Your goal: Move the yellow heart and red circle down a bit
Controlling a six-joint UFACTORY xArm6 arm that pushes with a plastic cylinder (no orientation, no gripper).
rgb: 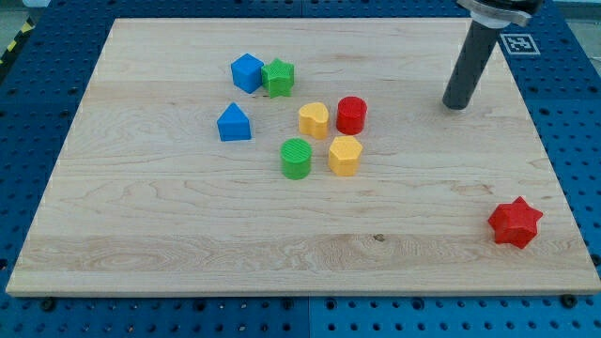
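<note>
Two blocks mid-board, touching.

Pale wooden board with visible grain, matt dark rod

Robotics lab setup. Light wooden bench sits on a blue perforated mounting plate with a regular hole grid. Fiducial marker tag at 1 o'clock, yellow-black hazard tape at 10 o'clock. Small 3D-printed-looking coloured blocks near centre look like test props.
</note>
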